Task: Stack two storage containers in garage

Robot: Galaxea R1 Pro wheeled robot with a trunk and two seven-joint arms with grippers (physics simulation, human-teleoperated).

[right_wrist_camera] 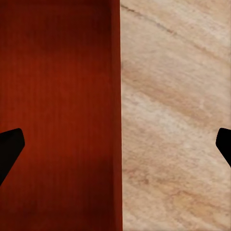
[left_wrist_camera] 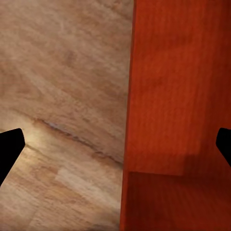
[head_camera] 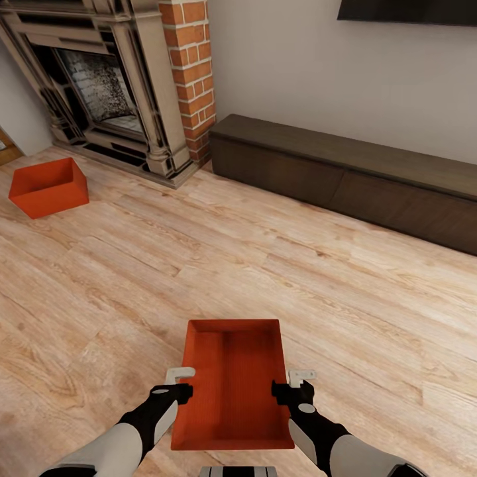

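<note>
1. Storage containers numbered two in the head view, both orange-red and open-topped, both on the light wood plank floor [head_camera: 278, 265] of the living room; the near container [head_camera: 233, 384] sat just ahead of the robot, between its two arms, and the far container [head_camera: 49, 188] lay well apart, near the dark fireplace [head_camera: 99, 86].
2. Left pincer [head_camera: 180, 383] stood at the near container's left wall, its fingers set wide apart; in the left wrist view the black fingertips [left_wrist_camera: 9, 149] showed at opposite edges, with the container's wall [left_wrist_camera: 178, 115] and its rim between them — one finger over the planks, the other over the bin's inside.
3. Right pincer [head_camera: 296, 384] stood at the right wall, likewise spread open; its wrist view showed the ribbed red interior [right_wrist_camera: 57, 115] beside bare planks [right_wrist_camera: 178, 115], the rim running between the two dark fingertips [right_wrist_camera: 9, 151].
4. Whether either pincer touched the wall could not be told.
5. Behind, a red brick chimney [head_camera: 192, 73] rose beside the fireplace; a long, low dark-brown bench [head_camera: 344, 175] ran along the pale wall, and a black TV [head_camera: 407, 11] hung above it.
</note>
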